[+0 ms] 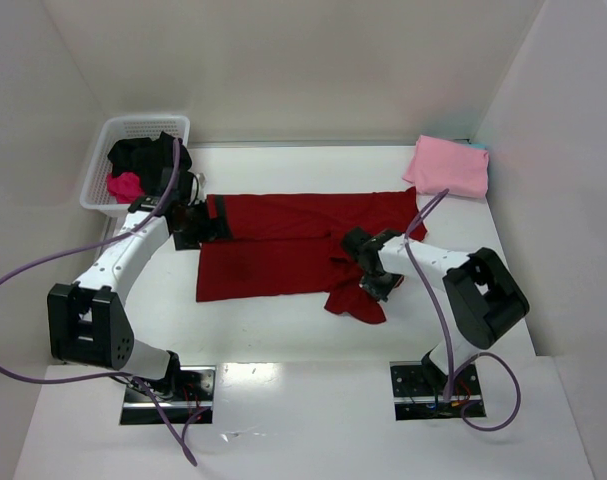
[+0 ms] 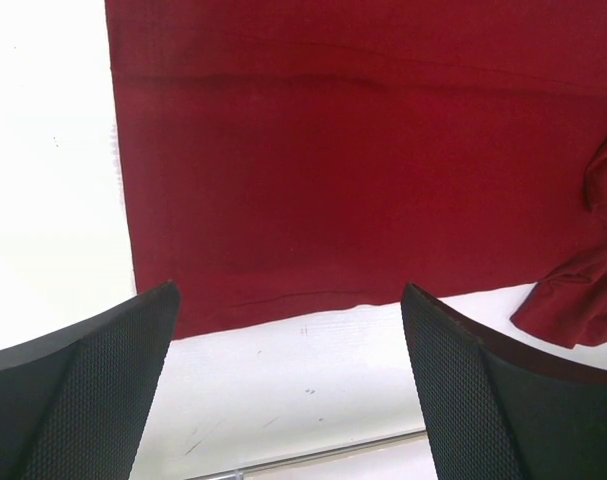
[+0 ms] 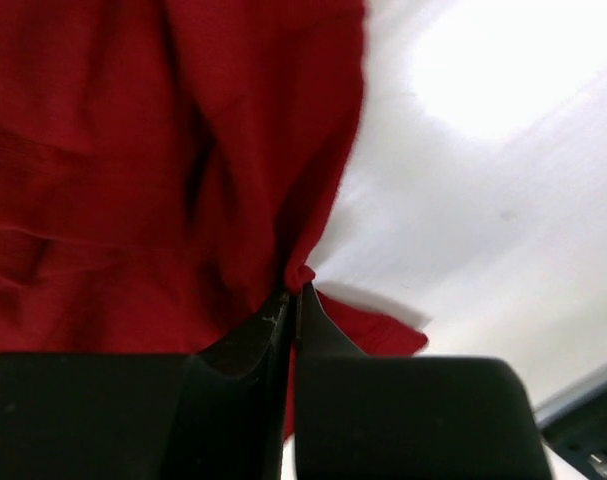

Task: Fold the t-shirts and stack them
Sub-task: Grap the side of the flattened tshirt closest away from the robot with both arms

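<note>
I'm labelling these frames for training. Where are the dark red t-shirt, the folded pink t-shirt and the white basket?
dark red t-shirt [image 1: 273,250]: top external view, middle of its spread body.
folded pink t-shirt [image 1: 448,166]: top external view, centre of its top face.
white basket [image 1: 100,165]: top external view, its left wall.

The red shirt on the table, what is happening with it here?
Two robot arms are working on a dark red t-shirt spread on the table. The right gripper is shut on bunched cloth at its right end; the left gripper hangs open over the left end, holding nothing. A pink t-shirt lies folded at the far right corner; black cloth and magenta cloth sit in the basket at far left.
</note>
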